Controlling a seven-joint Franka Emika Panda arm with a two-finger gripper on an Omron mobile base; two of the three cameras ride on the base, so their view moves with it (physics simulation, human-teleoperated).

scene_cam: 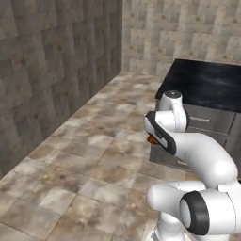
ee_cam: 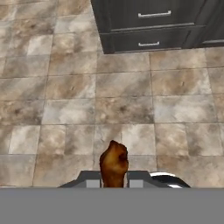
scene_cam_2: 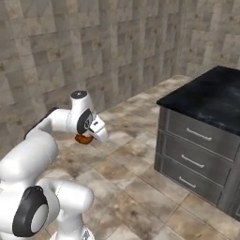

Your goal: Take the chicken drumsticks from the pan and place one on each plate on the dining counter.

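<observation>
You're mid-carry: the gripper [ee_cam: 113,183] is clamped on a lumpy, reddish-brown drumstick [ee_cam: 114,164], held above the mottled stone tile floor [ee_cam: 131,105]. Beyond the drumstick stands a grey drawer cabinet [ee_cam: 148,22] with a glossy black top [scene_cam_2: 211,96]. Next you likely need to drive on until a plate comes into view.

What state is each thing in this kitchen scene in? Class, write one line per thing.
gripper: shut on the chicken drumstick, held above the tiled floor.
chicken drumstick: reddish-brown, gripped, off every surface.
drawers: all closed, handles outward.
cabinet counter top: black, glossy; nothing visible on the part in view.
</observation>
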